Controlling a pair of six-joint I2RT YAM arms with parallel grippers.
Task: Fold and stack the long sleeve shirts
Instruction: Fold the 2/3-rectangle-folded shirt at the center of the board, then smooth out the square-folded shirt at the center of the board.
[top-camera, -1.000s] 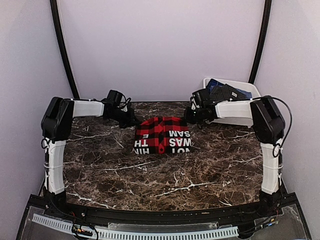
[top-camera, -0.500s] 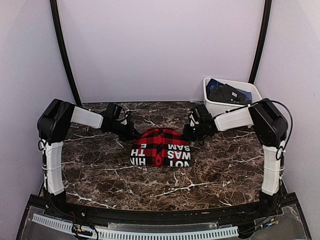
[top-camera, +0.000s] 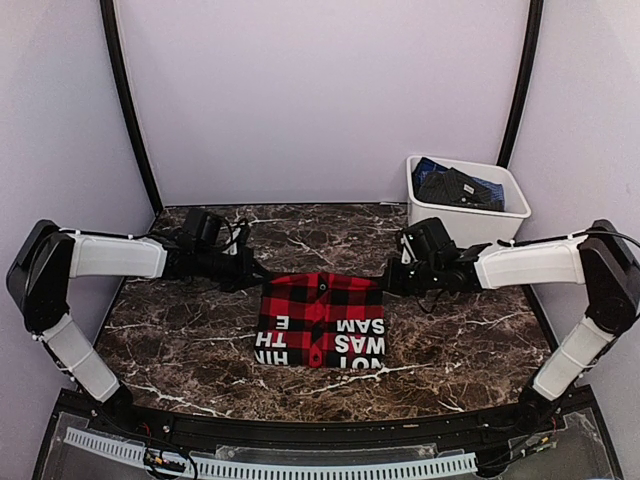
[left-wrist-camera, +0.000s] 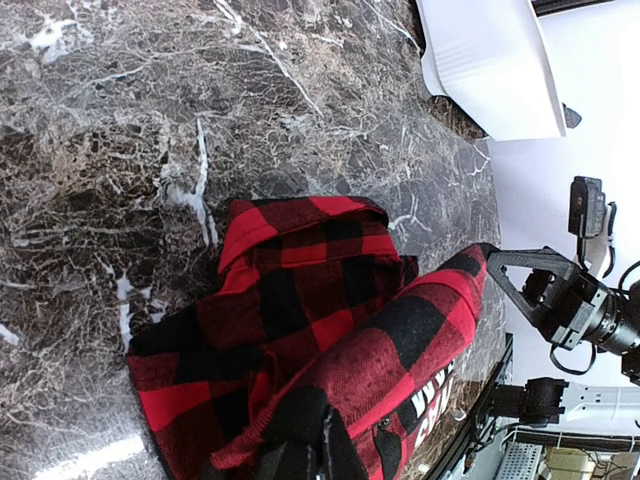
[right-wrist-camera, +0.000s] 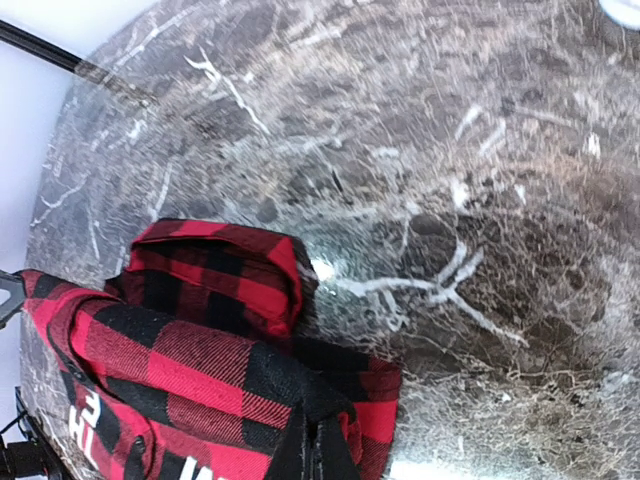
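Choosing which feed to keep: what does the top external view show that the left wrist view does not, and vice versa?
Top external only: dark clothes inside the white plastic tub, the left arm. Left wrist only: the red-and-black check flannel shirt layers tucked under its lifted edge. Both: that shirt, the marble table, the right end effector gripping a shirt corner.

1. The soft red-and-black buffalo-check flannel shirt (top-camera: 322, 318) carries white block letters over the checks.
2. The polished marble table (top-camera: 200, 340) is dark brown, veined with white.
3. The rectangular white plastic tub (top-camera: 490, 225) holds dark blue and black cloth (top-camera: 455, 187).
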